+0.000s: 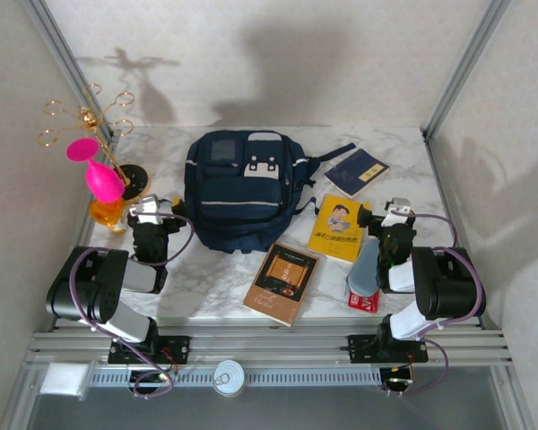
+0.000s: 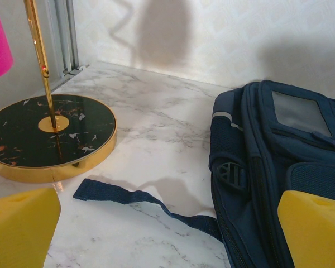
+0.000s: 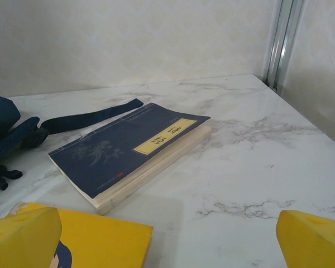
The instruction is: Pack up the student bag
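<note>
Lying flat, student bag [image 1: 238,193], yellow book [image 1: 338,228] outside

The left arm [image 1: 99,291] and right arm [image 1: 435,287] have bulky black joint housings and silver-grey links, each trailed by a lilac cable [image 1: 191,235]. The left gripper [image 2: 167,223] and right gripper [image 3: 167,234] wear yellow wedge pads [image 2: 22,226].

- The room is bright, and the light is soft and even.
- Big grey shadows fall on the back wall [image 1: 278,54], so the light comes from the near side.
- The gold stand base [image 2: 50,137] shines and mirrors its pole.
- The yellow fingertips [image 2: 19,229] close to the cameras look blurry.
</note>
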You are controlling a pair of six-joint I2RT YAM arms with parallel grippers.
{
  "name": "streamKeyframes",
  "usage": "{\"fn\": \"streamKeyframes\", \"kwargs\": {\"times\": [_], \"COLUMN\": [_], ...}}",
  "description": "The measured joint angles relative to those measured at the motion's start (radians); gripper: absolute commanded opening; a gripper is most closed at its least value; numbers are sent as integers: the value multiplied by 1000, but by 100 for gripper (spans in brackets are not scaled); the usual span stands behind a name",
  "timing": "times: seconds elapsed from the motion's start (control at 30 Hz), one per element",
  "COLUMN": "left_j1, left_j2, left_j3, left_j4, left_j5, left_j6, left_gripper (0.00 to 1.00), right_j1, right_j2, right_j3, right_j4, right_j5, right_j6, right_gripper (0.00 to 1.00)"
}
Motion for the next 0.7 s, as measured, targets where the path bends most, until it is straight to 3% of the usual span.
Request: {"fn": "streamKeyframes", "kwargs": {"times": [0.5,0.7], "left_j1": [0,0], "left_j2": [-8,-157], "left_j3": [0,13], "left_j4": [-11,-150], "left_j5": [12,31], "left_j6": [0,-1], "left_gripper": [99,99], "right_j1": [0,0], "right_j2": [-1,-89], "right_j3": [0,2], "right_j4": [-1,-76], "right_j5": [0,15], "right_j6": [0,5], "right_gripper": [99,99]}}
